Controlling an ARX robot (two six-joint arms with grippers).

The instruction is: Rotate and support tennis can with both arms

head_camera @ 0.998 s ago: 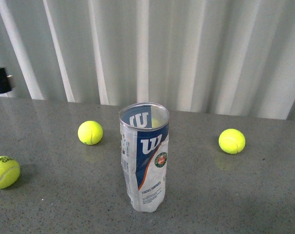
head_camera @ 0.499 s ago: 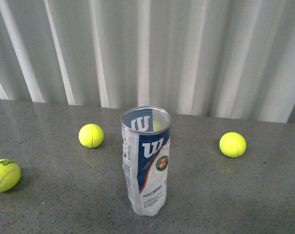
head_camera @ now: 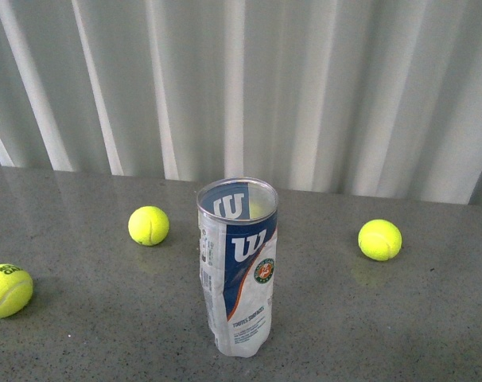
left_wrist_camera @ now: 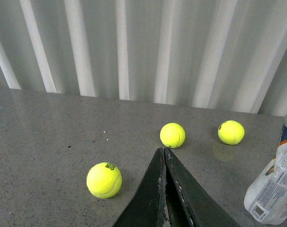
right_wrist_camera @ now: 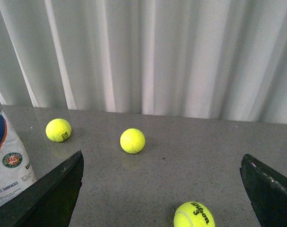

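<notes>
The tennis can (head_camera: 237, 267) stands upright and open-topped in the middle of the grey table, with its blue-white label and white W facing the front view; its clear wall looks crumpled. Neither arm appears in the front view. In the left wrist view my left gripper (left_wrist_camera: 162, 150) is shut with nothing in it, and the can (left_wrist_camera: 276, 189) stands apart from it at the frame's edge. My right gripper (right_wrist_camera: 161, 158) is wide open and empty. The can (right_wrist_camera: 8, 165) shows just beyond one of its fingers (right_wrist_camera: 63, 184).
Five yellow-green tennis balls lie on the table (head_camera: 384, 326), among them one left of the can (head_camera: 149, 225), one right (head_camera: 379, 239), one at the far left edge (head_camera: 6, 290). A ball (right_wrist_camera: 194, 215) lies between the right fingers. A white pleated wall (head_camera: 305, 87) closes the back.
A dark object at the front view's left edge earlier has left the picture. The can and balls sit slightly lower in the frame; nothing on the table moved.
</notes>
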